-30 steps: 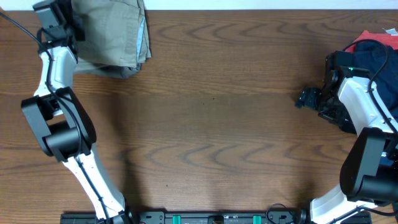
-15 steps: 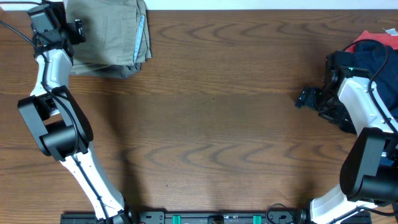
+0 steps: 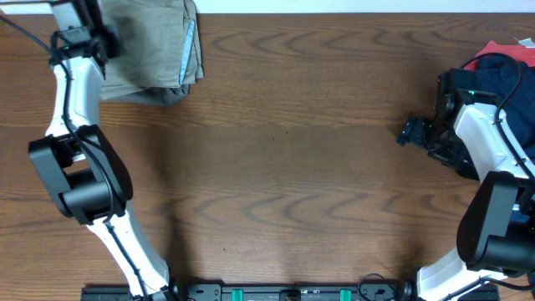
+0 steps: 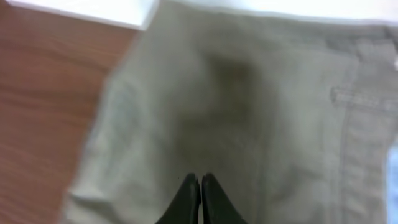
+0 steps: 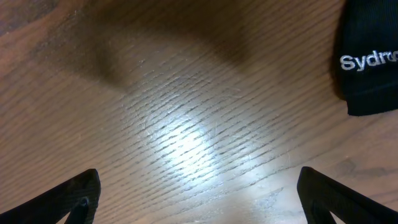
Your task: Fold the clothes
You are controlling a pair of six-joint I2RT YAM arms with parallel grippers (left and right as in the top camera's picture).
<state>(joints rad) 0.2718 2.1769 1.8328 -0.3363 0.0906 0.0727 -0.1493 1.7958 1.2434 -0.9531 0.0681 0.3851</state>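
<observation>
Overhead, the folded pale khaki-beige trousers [image 3: 155, 50] lie at the far left corner of the brown wood-grain table [image 3: 284, 159], with a thin light-blue edge showing along their right side. The left gripper [image 3: 107, 38] sits over the trousers' left edge at that same corner. At the right edge a navy garment [image 3: 500, 73] is heaped on a red garment [image 3: 504, 52]. The right gripper [image 3: 414, 131] hangs over bare wood just left of that heap, apart from it. Compared with half a second ago, the left wrist has shifted a little to the right and over the fabric, while the trousers and the right arm lie as they did.

Next, the left wrist view is blurred. The left gripper [image 4: 199, 186] is clenched, its dark tips pressed together above the pale khaki-beige trousers [image 4: 249, 112], and no fold can be seen caught between them. A stitched seam and a belt loop run down the right side of the cloth. Wood of the table [image 4: 43, 99] shows at left, and a white surface [image 4: 81, 9] lies beyond the table's far edge.

Finally, the right wrist view shows the right gripper [image 5: 199, 199] spread wide and empty, its fingertips [image 5: 78, 199] in the lower corners. Below is the table [image 5: 186, 130] with a bright glare patch. A black garment [image 5: 370, 62] with white stitched lettering lies at upper right, clear of the fingers.
</observation>
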